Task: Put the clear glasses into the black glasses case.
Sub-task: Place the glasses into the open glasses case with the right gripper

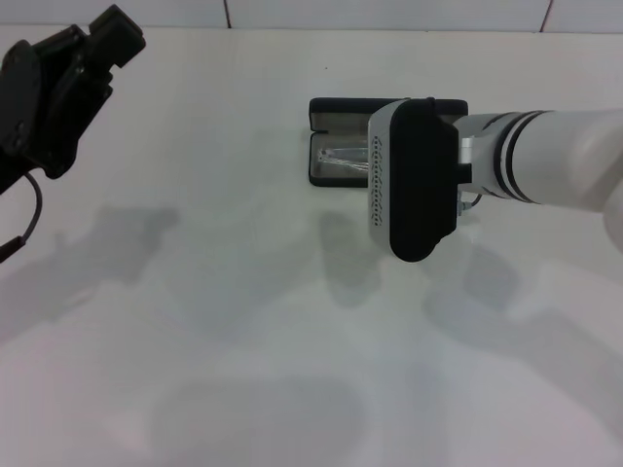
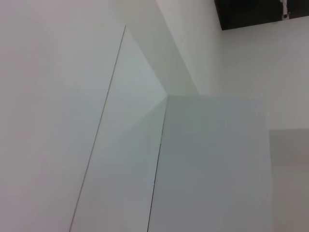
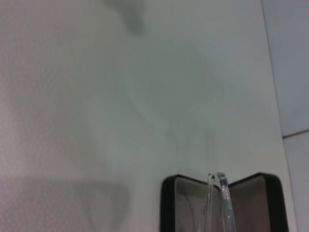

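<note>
Head view: right arm is reaching across the white table [image 1: 195,292], its wrist housing hanging over the open case [image 1: 336,146] near the far edge. Right gripper's fingers are hidden; grip state cannot be told. Glasses [image 1: 343,158] are showing as thin clear lines over the grey lining. Right wrist view: case [image 3: 173,203] is lying open, glasses [image 3: 219,198] standing up over its hinge line. Left gripper [image 1: 102,53] is hanging raised at far left, well apart; grip cannot be told.
</note>
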Robot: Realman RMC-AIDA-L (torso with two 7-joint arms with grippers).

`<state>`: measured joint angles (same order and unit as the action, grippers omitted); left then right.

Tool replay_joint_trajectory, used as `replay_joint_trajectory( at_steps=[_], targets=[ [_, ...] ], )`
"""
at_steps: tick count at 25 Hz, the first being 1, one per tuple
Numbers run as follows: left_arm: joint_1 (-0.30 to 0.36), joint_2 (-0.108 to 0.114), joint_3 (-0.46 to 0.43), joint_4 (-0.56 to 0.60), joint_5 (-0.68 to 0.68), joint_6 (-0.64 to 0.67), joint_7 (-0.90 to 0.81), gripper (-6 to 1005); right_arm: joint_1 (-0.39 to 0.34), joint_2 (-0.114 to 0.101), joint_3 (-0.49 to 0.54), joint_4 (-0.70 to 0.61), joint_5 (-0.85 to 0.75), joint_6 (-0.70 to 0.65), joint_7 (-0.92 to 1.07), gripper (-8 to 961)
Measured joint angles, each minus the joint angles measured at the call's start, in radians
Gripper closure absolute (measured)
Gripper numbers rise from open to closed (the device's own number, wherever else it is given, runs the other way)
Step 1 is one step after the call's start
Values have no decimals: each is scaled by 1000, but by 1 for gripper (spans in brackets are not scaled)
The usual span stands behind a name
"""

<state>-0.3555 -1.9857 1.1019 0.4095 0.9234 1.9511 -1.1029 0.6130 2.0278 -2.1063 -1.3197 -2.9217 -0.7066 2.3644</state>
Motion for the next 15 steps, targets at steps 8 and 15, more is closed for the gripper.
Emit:
replay_joint_trajectory(
  at_steps=[8, 15],
  targets=[
    [1, -10, 3, 0, 8, 0, 0, 935, 17, 0, -4, 80, -3, 81, 12, 876],
    [1, -14, 0, 0, 15, 0, 0, 935, 35, 0, -7, 128, -1, 122, 12, 874]
  ],
)
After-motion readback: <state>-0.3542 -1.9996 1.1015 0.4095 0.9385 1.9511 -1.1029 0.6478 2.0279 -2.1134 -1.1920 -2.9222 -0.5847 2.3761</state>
